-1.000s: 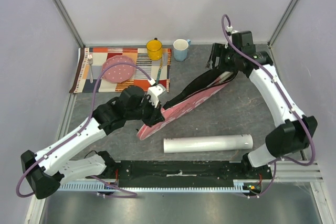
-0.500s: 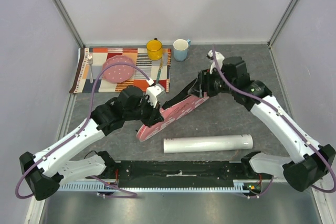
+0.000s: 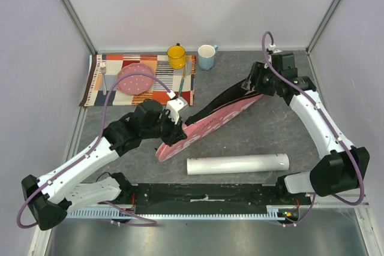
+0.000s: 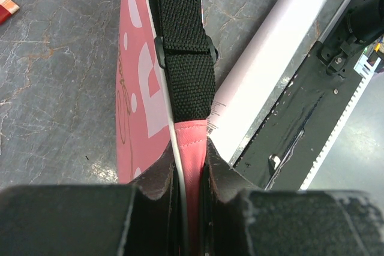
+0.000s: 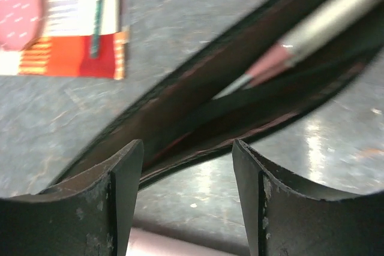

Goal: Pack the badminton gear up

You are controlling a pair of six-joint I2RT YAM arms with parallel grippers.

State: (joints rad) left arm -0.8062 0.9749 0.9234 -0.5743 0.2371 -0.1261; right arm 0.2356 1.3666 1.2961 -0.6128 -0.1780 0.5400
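The pink SPORT-lettered racket bag (image 3: 207,125) is held up on edge diagonally over the table with its black strap (image 4: 183,58) on top. My left gripper (image 3: 176,133) is shut on the bag's near pink end (image 4: 191,148). My right gripper (image 3: 251,83) is open and empty, low over the bag's far open end. In the right wrist view, a silver and pink racket shaft (image 5: 312,25) shows inside the dark bag mouth (image 5: 198,97), just beyond the right gripper (image 5: 187,151). The long white tube (image 3: 237,164) lies near the front and also shows in the left wrist view (image 4: 276,58). No shuttlecocks are in view.
A yellow mug (image 3: 176,57) and a blue mug (image 3: 207,56) stand at the back. A pink dotted plate (image 3: 135,78) sits on the striped placemat (image 3: 114,91) at back left with cutlery. The black base rail (image 3: 207,195) runs along the front edge.
My right gripper swung in over the bag's middle, then back out to the bag's far right end. My left gripper has kept its hold and hardly moved.
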